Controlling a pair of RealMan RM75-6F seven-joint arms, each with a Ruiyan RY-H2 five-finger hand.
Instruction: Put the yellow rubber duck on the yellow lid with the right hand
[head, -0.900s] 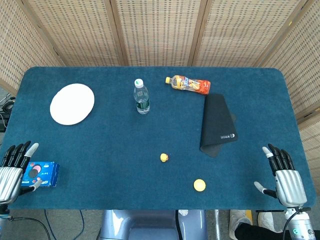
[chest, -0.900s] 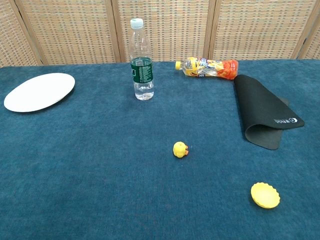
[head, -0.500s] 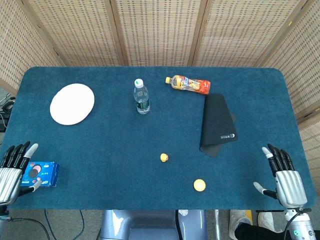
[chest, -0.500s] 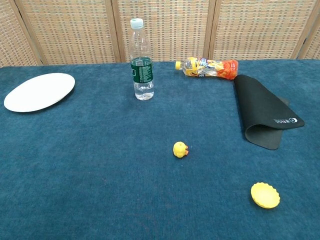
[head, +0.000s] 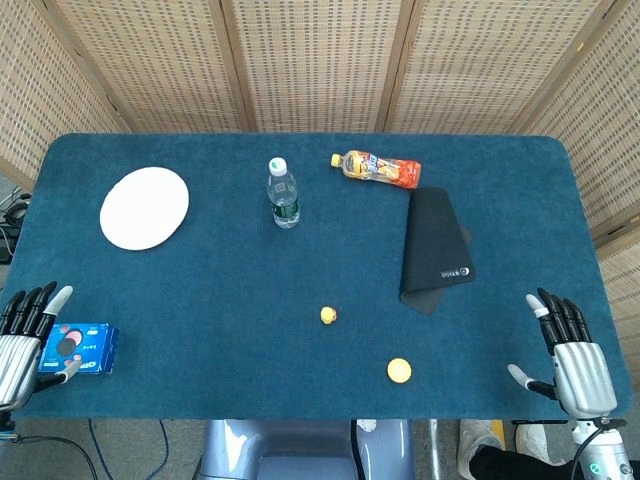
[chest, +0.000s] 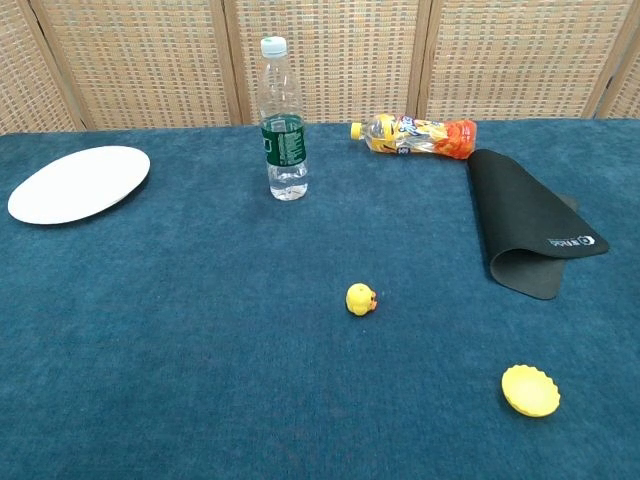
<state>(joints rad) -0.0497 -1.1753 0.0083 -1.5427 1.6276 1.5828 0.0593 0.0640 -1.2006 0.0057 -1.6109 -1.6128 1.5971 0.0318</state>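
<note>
1. Since the earlier frame both hands have slipped slightly toward the desk's near edge; nothing else has moved.
2. Right hand (head: 577, 362), fingers spread and empty, waits at the near right corner, likely parked before reaching.
3. Left hand (head: 20, 345) likewise empty, fingers apart, beside a blue packet (head: 80, 348).
4. Yellow rubber duck (chest: 360, 299) sits mid-desk; yellow lid (chest: 530, 390) lies apart, nearer the right hand.
</note>
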